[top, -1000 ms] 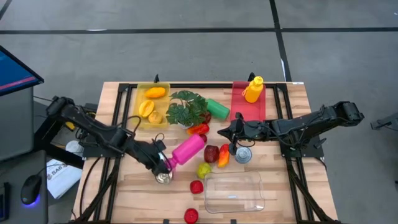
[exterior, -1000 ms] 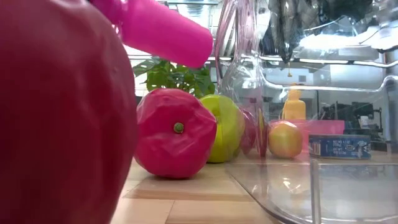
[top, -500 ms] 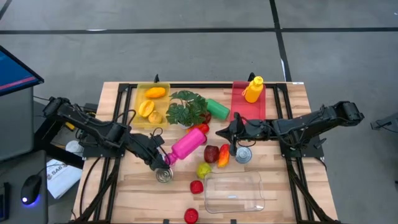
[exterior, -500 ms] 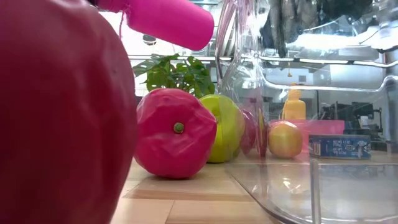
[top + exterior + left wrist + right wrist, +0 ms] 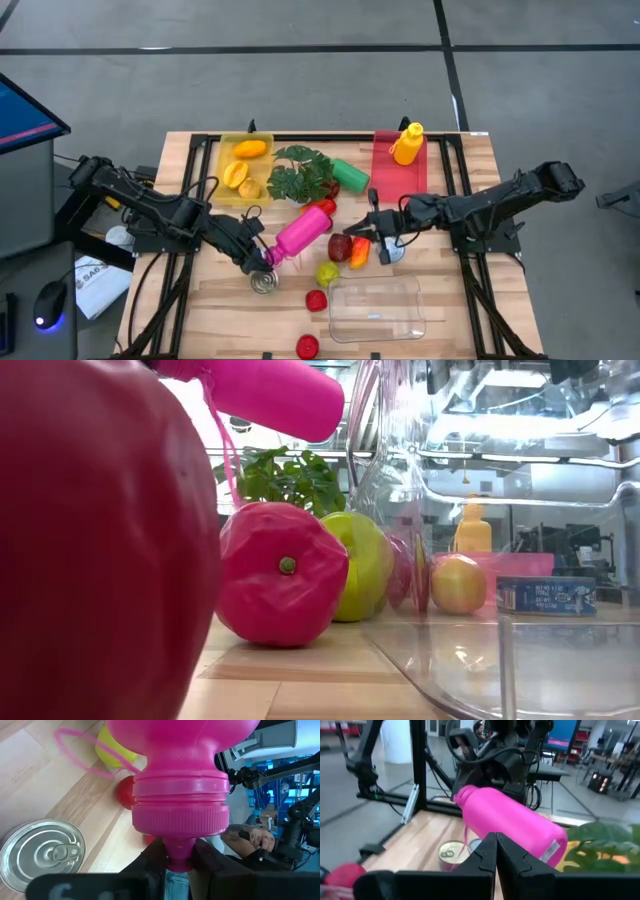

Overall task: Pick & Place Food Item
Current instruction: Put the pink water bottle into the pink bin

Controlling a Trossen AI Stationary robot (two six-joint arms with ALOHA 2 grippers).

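A pink bottle hangs nearly level above the table's middle, its cap end in my left gripper, its base toward the far right. My right gripper is shut and holds nothing. It points level toward the table's left, at the bottle, just right of it. Below it lie a dark red fruit, an orange-red pepper and a green apple. The low view shows the bottle's base above the fruit. My left gripper pinches the small nub at the top of the bottle's cap between its two fingers. The fingers come from the table's left, slanting down, in line with the bottle. The bottle is lifted clear, and a thin pink loop hangs from its neck.
A tin can stands under the bottle's cap end, and another can stands below my right arm. A clear tub sits near the front edge beside two small red fruits. At the back are a yellow tray, a plant and a red tray with a yellow bottle.
My right gripper has tipped up to level, rolled and risen a little, its shut fingers swinging toward the near edge to point at the bottle. The pink bottle's base end has risen slightly, while the cap end stays in my left gripper.
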